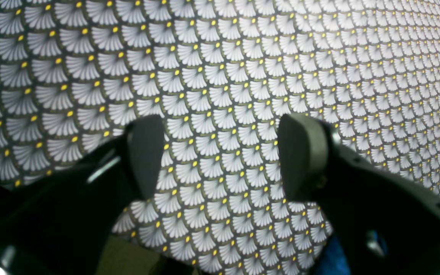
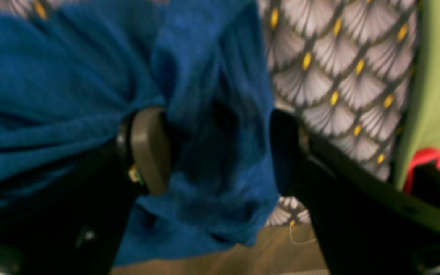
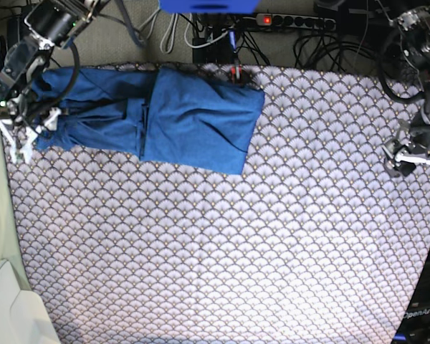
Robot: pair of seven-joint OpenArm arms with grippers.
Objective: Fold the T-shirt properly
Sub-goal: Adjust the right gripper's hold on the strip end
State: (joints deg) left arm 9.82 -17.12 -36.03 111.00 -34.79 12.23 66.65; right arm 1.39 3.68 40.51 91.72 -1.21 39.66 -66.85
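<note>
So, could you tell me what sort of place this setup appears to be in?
Probably a robotics lab workbench: two robot arms flank a table under a scallop-patterned cloth, a blue T-shirt lies on it for folding, and a power strip with tangled cables runs behind.

- T-shirt (image 3: 179, 115): plain medium blue, darker along its seams.
- Cloth (image 3: 258, 244) under the T-shirt: grey-white scallop fans, dark outlines, small yellow dots.

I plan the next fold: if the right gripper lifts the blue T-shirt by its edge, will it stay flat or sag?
The T-shirt would probably sag: its soft knit already bunches between the open right gripper fingers. Its stacked layers might slide apart.
</note>
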